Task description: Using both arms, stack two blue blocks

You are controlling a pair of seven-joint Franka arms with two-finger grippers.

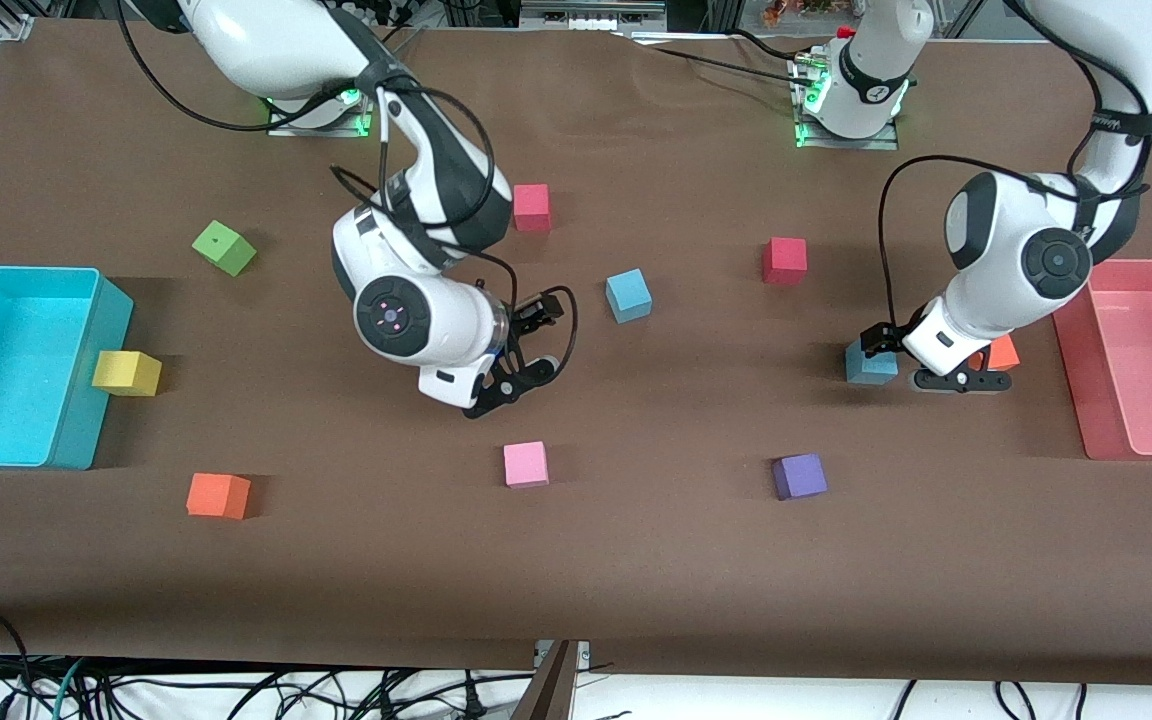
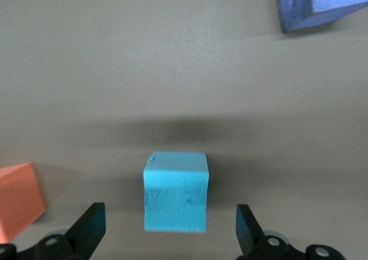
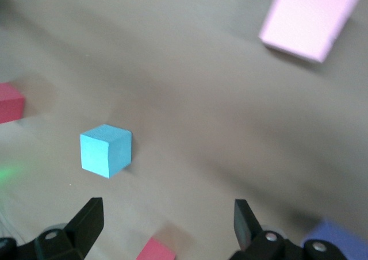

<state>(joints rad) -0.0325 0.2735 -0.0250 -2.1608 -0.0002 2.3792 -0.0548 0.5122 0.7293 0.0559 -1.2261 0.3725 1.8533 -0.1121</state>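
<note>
Two blue blocks sit on the brown surface (image 1: 636, 560): one blue block (image 1: 628, 295) mid-surface beside the right gripper (image 1: 526, 370), another blue block (image 1: 871, 362) below the left gripper's (image 1: 936, 372) wide fingers (image 2: 89, 228). Right fingers (image 3: 86, 222) wide, empty.

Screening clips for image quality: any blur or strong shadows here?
Right wrist view: smeared by motion blur, pink block soft-edged, blue block fairly crisp. Left wrist view: sharp; a soft shadow lies on the table past the other blue block. Front view: evenly lit, soft shadows beside the cubes.
</note>
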